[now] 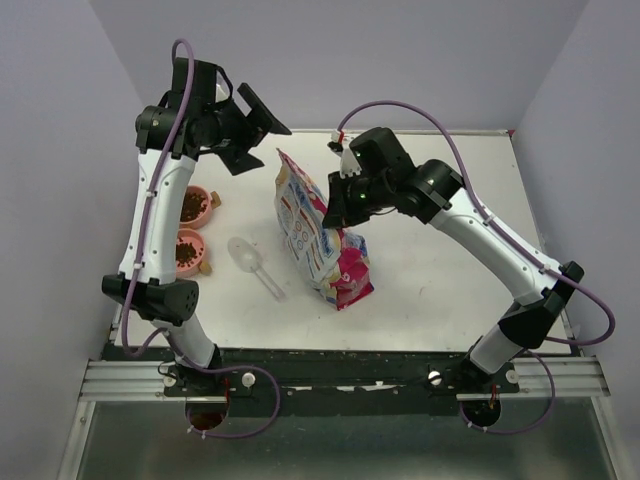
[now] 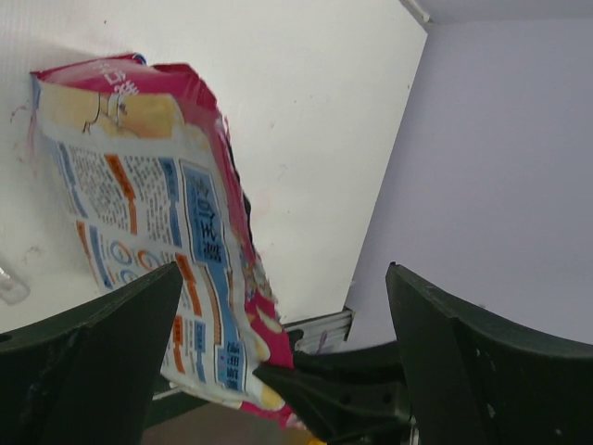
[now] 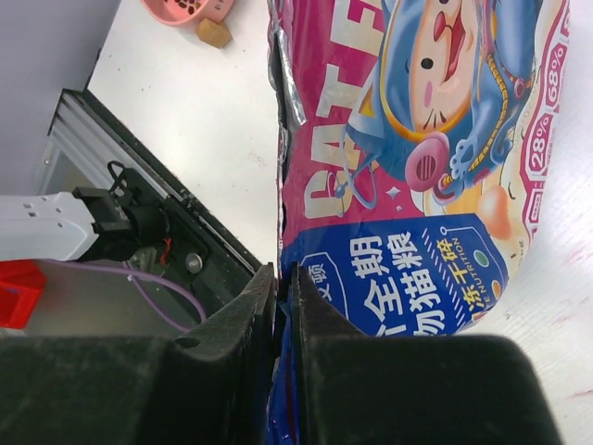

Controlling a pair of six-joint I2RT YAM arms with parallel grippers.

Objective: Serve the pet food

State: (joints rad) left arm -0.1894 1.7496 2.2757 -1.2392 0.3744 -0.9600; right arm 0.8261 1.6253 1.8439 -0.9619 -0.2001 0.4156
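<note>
- The pet food (image 1: 191,205) lies as dark kibble in both pink bowls (image 1: 200,222) at the left side of the worktop (image 1: 430,300); whether more remains inside the bag (image 1: 318,235) cannot be seen
- The clear scoop (image 1: 248,258) lies on the worktop between the bowls and the bag, and looks empty
- The left fingers (image 2: 102,352) are spread wide with nothing between them, raised over the far left of the worktop
- The right fingers (image 3: 222,352) are pinched on the bag's top edge, holding it roughly upright near the middle
- With both bowls filled and the scoop laid down, the serving looks done; what seems left is letting go of the bag with the right gripper and taking its top corner with the left
</note>
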